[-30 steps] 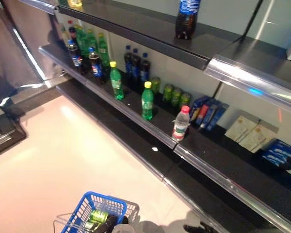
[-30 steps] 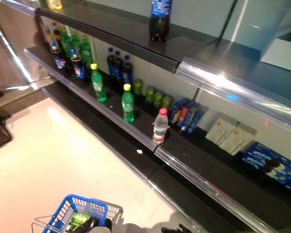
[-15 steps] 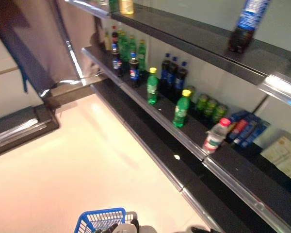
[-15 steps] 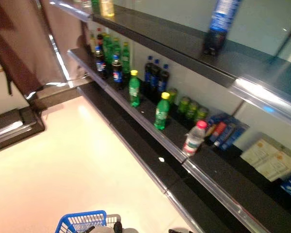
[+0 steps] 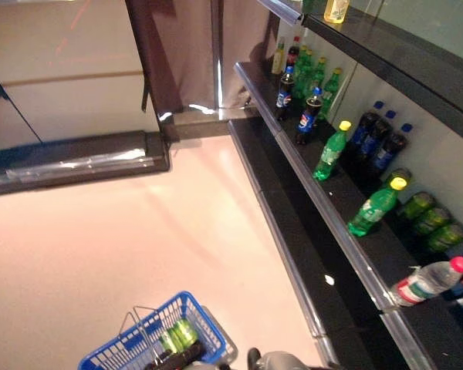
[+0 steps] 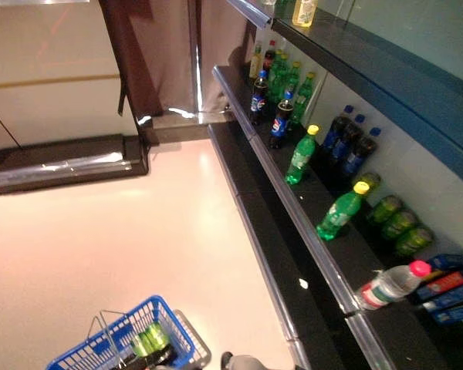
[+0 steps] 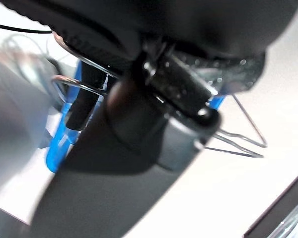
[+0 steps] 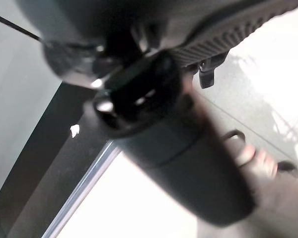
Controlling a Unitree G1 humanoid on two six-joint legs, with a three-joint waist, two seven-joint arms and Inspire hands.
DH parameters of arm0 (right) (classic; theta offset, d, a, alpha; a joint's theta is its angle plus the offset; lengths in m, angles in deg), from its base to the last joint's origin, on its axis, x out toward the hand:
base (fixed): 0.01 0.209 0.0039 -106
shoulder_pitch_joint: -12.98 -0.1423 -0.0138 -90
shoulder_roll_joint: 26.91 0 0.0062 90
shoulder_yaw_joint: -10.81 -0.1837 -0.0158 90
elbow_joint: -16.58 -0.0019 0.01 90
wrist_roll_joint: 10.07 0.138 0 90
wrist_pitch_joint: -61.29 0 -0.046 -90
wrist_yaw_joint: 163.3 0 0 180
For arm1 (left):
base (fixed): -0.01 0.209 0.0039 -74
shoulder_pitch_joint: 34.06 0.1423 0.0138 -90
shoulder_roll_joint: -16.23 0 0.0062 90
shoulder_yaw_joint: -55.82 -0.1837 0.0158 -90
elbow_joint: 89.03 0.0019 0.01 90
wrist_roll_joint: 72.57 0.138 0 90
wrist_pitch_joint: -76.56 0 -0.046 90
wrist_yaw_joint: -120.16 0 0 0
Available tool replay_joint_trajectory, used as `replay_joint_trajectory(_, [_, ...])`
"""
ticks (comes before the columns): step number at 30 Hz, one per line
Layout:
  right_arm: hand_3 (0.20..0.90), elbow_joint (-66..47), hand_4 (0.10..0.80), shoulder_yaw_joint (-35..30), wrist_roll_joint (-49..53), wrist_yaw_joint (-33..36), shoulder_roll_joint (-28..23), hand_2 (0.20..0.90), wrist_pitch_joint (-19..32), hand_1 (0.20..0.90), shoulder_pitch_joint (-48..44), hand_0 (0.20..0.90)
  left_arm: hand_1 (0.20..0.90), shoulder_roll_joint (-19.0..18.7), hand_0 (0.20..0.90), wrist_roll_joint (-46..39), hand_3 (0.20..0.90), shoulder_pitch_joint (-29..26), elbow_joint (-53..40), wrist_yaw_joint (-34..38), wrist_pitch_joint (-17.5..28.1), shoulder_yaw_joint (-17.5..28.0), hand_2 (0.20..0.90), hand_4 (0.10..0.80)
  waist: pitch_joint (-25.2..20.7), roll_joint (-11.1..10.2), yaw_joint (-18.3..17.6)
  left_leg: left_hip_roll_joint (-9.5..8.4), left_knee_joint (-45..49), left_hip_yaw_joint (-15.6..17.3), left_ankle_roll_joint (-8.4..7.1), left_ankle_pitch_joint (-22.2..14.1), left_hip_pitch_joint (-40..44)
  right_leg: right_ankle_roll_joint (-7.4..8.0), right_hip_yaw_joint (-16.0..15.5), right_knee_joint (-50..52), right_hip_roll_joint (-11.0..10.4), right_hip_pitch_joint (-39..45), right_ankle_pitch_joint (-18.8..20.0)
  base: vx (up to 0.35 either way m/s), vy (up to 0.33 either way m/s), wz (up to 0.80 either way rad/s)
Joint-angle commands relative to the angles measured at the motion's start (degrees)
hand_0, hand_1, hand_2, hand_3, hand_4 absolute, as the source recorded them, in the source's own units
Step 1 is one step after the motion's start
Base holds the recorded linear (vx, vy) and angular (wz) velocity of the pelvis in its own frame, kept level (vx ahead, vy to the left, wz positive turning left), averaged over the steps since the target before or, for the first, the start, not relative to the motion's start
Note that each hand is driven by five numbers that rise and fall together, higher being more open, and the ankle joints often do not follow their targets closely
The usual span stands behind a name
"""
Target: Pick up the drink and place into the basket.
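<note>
Compared with the pictures of a moment earlier, the whole scene is seen to be shifted: the shelf (image 5: 347, 254), which ran across the middle, is now placed along the right side, from about 12 o'clock to 5 o'clock, and much more of the pink floor (image 5: 100, 247) is shown. This is judged to be a turn of the head camera, not a move of the bottles. The blue basket (image 5: 162, 343) is kept at about 6 o'clock in the eye views, with green cans (image 5: 177, 335) and a dark bottle lying inside it.

The drinks on the shelf are untouched: a green bottle with yellow cap (image 5: 330, 151), a second green bottle (image 5: 374, 206) and a clear bottle with pink cap (image 5: 428, 280), all well apart from the basket.

In the left wrist view the left hand (image 7: 139, 114) is probably closed round the wire handle of the basket, though the fingers are not clearly shown. The right hand (image 8: 164, 134) is seen empty beside the shelf edge; how far it is open cannot be told.

It is judged that no new drink is picked yet, and an approach to the shelf is still needed.
</note>
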Motion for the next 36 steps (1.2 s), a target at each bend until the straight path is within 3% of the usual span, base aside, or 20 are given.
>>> replay_joint_trajectory(1, [0.900, 0.2, 0.800, 0.9, 1.4, 2.4, -2.2, 0.900, 0.7, 0.900, 3.3, 0.900, 0.300, 0.5, 0.300, 1.1, 0.200, -2.4, -2.3, -3.0, 5.9, 0.6, 0.300, 0.100, -4.0, 0.6, -1.4, -3.67, 6.4, -4.8, -5.20, -1.1, 7.7, 2.14, -2.2, -20.0, 3.0, 1.2, 16.5, 0.304, -0.039, 0.39])
replay_joint_trajectory(3, [0.900, -1.0, 0.800, 1.2, 1.9, 2.9, -2.1, 0.900, 2.0, 0.900, 3.7, 0.900, 0.300, 0.5, 0.300, 2.9, 0.200, -2.6, -1.9, -4.2, 5.8, 1.0, 0.300, 0.100, -4.8, 0.7, -2.0, -1.94, 12.5, -2.0, -7.78, 4.4, 6.7, 1.18, -2.7, -19.7, 3.0, 2.9, 14.8, 0.340, -0.076, 0.66])
replay_joint_trajectory(4, [0.900, -2.0, 0.800, 1.5, 1.2, 2.8, -2.6, 0.900, 2.7, 0.900, 3.8, 0.900, 0.300, 0.7, 0.300, 3.8, 0.200, -3.2, -1.9, -4.9, 6.4, 0.2, 0.300, 0.100, -4.7, -0.6, -2.3, -2.26, 23.2, 2.3, -9.49, 8.1, 3.1, 0.76, -2.8, -20.3, 1.6, 4.6, 14.4, 0.375, -0.129, 0.73])
replay_joint_trajectory(5, [0.900, -2.7, 0.800, 1.6, 0.4, 2.9, -2.9, 0.900, 3.2, 0.900, 4.0, 0.900, 0.300, 0.9, 0.300, 4.0, 0.200, -3.5, -2.1, -5.4, 6.6, -0.3, 0.300, 0.100, -4.6, -1.3, -2.1, -2.69, 28.9, 4.5, -10.26, 9.3, 0.1, 0.42, -2.9, -20.5, 0.7, 5.6, 14.2, 0.314, -0.140, 0.60])
replay_joint_trajectory(7, [0.900, -4.0, 0.800, 1.9, -0.4, 3.1, -3.4, 0.900, 3.2, 0.900, 4.2, 0.900, 0.300, 1.0, 0.300, 4.4, 0.200, -4.0, -3.6, -5.2, 7.0, -1.1, 0.300, 0.100, -4.2, -2.6, -1.6, -3.84, 35.1, 6.7, -10.72, 10.1, -4.6, -0.17, -2.6, -20.2, -0.1, 7.1, 13.3, 0.269, -0.127, 0.27])
replay_joint_trajectory(8, [0.900, -5.1, 0.800, 2.4, -0.2, 2.9, -3.9, 0.900, 3.1, 0.900, 4.3, 0.900, 0.300, 0.7, 0.300, 4.8, 0.200, -4.5, -5.9, -4.3, 6.6, -2.3, 0.300, 0.100, -3.3, -3.1, -0.2, -3.19, 37.4, 8.0, -10.22, 9.7, -11.1, -0.51, -1.4, -19.4, 0.1, 8.7, 11.9, 0.294, -0.135, -0.02])
replay_joint_trajectory(10, [0.900, -5.4, 0.800, 2.8, -0.2, 2.1, -4.4, 0.900, 3.2, 0.900, 3.5, 0.900, 0.300, -0.5, 0.300, 4.7, 0.200, -4.9, -8.4, -4.9, 6.2, -3.1, 0.300, 0.100, -1.9, -4.1, 2.5, -0.47, 32.6, 8.7, -8.07, 8.2, -17.3, -0.74, 0.8, -19.1, 0.9, 11.5, 9.7, 0.279, -0.086, -0.19])
replay_joint_trajectory(11, [0.900, -5.3, 0.800, 2.8, -0.3, 1.9, -4.5, 0.900, 3.2, 0.900, 3.0, 0.900, 0.300, -0.7, 0.300, 4.6, 0.200, -4.9, -8.7, -5.5, 6.2, -3.1, 0.300, 0.100, -1.4, -4.1, 3.3, 0.22, 30.8, 8.9, -7.63, 7.8, -17.8, -0.75, 1.5, -19.0, 1.2, 12.3, 9.1, 0.313, 0.000, -0.34])
replay_joint_trajectory(13, [0.900, -4.6, 0.800, 3.3, -0.5, 1.5, -4.4, 0.900, 2.9, 0.900, 1.4, 0.900, 0.300, -1.0, 0.300, 3.7, 0.200, -4.0, -9.7, -6.5, 7.2, -3.1, 0.300, 0.100, -0.5, -3.5, 5.8, 3.38, 16.9, 9.0, -7.41, 9.9, -19.6, -0.73, 4.9, -19.3, 4.0, 15.4, 6.6, 0.415, 0.083, -0.49])
replay_joint_trajectory(15, [0.900, -3.4, 0.800, 3.6, -0.1, 1.4, -3.9, 0.900, 3.1, 0.900, 0.3, 0.900, 0.300, -1.1, 0.300, 2.8, 0.200, -3.2, -10.0, -8.4, 7.5, -3.3, 0.300, 0.100, -0.2, -3.0, 7.5, 6.64, 5.1, 9.1, -8.12, 11.0, -20.6, -0.73, 7.6, -19.8, 5.5, 17.7, 4.9, 0.457, 0.177, -0.69])
replay_joint_trajectory(17, [0.900, -3.0, 0.800, 3.4, 0.7, 1.4, -3.6, 0.900, 3.0, 0.900, 0.4, 0.900, 0.300, -1.0, 0.300, 3.8, 0.200, -2.3, -10.4, -9.3, 7.5, -3.3, 0.300, 0.100, 0.0, -3.0, 8.5, 8.35, 0.8, 7.8, -9.25, 13.6, -21.4, -0.48, 9.8, -20.1, 5.5, 19.8, 3.9, 0.398, 0.180, -0.62])
replay_joint_trajectory(20, [0.900, -2.6, 0.800, 2.7, -1.9, 0.5, -3.6, 0.900, 2.3, 0.900, 0.9, 0.900, 0.300, -0.4, 0.300, 2.8, 0.200, -1.3, -10.3, -10.3, 8.3, -2.4, 0.300, 0.100, 0.8, -3.6, 9.9, 11.29, 1.3, 2.4, -10.86, 15.7, -24.3, 0.63, 14.0, -19.4, 3.3, 22.9, 1.5, 0.413, 0.235, -0.51])
replay_joint_trajectory(21, [0.900, -2.3, 0.800, 2.4, -2.5, 0.1, -3.7, 0.900, 2.2, 0.900, 1.0, 0.900, 0.300, -0.3, 0.300, 2.1, 0.200, -1.6, -10.0, -10.5, 8.2, -1.9, 0.300, 0.100, 0.8, -3.7, 9.9, 11.66, 2.9, 2.6, -10.86, 15.1, -24.6, 1.04, 14.0, -19.1, 2.4, 23.3, 0.9, 0.420, 0.330, -0.82])
replay_joint_trajectory(24, [0.900, -1.0, 0.800, 0.9, -2.1, -0.1, -3.5, 0.900, 2.7, 0.900, 1.5, 0.900, 0.300, -0.5, 0.300, 1.3, 0.200, -3.2, -8.8, -10.2, 6.7, -0.6, 0.300, 0.100, 0.4, -3.4, 8.7, 13.21, 4.4, 6.7, -10.75, 12.6, -23.1, 2.97, 10.7, -16.9, -0.6, 23.6, -1.1, 0.313, 0.263, -0.63])
replay_joint_trajectory(25, [0.900, -0.9, 0.800, 0.3, -1.7, 0.1, -3.3, 0.900, 2.9, 0.900, 2.0, 0.900, 0.300, -0.6, 0.300, 1.8, 0.200, -3.9, -8.3, -9.8, 5.8, -0.4, 0.300, 0.100, 0.3, -3.5, 8.1, 12.97, 5.6, 8.0, -10.32, 11.1, -22.4, 3.82, 9.5, -16.1, -2.1, 23.9, -1.3, 0.386, 0.292, -0.31])
replay_joint_trajectory(27, [0.900, -1.4, 0.800, -0.7, -1.4, -0.4, -2.5, 0.900, 3.7, 0.900, 3.7, 0.900, 0.300, -1.0, 0.300, 3.1, 0.200, -4.9, -7.4, -8.3, 5.4, -1.0, 0.300, 0.100, -0.8, -4.0, 7.1, 11.38, 7.2, 10.5, -8.89, 8.3, -20.9, 5.75, 7.2, -12.2, -5.1, 23.6, 2.2, 0.365, 0.262, -0.22])
replay_joint_trajectory(31, [0.900, -3.5, 0.800, 0.3, -2.8, -0.3, -1.8, 0.900, 5.0, 0.900, 4.4, 0.900, 0.300, -2.5, 0.300, 2.1, 0.200, -4.8, -7.8, -7.8, 4.8, -1.7, 0.300, 0.100, -2.0, -3.1, 6.1, 10.42, 3.7, 13.0, -6.98, 7.2, -15.9, 7.96, 3.5, -5.1, -7.1, 19.7, 7.8, 0.238, 0.203, -0.28])
replay_joint_trajectory(33, [0.900, -4.2, 0.800, 0.8, -2.1, -0.1, -1.8, 0.900, 4.3, 0.900, 3.6, 0.900, 0.300, -3.1, 0.300, 1.8, 0.200, -4.5, -7.8, -7.5, 4.9, -1.2, 0.300, 0.100, -2.4, -2.2, 6.3, 10.26, 1.6, 15.1, -6.56, 6.9, -13.6, 8.36, -0.9, -4.6, -8.3, 17.9, 8.6, 0.174, 0.182, -0.51])
replay_joint_trajectory(36, [0.900, -4.4, 0.800, 2.5, -1.0, 0.3, -1.6, 0.900, 3.5, 0.900, 1.9, 0.900, 0.300, -4.2, 0.300, 1.2, 0.200, -5.1, -6.4, -7.4, 4.6, -1.8, 0.300, 0.100, -2.3, -1.5, 6.2, 9.22, 0.3, 16.1, -6.64, 6.3, -11.3, 6.56, -4.5, -8.4, -6.6, 16.2, 5.9, 0.147, 0.118, -0.69])
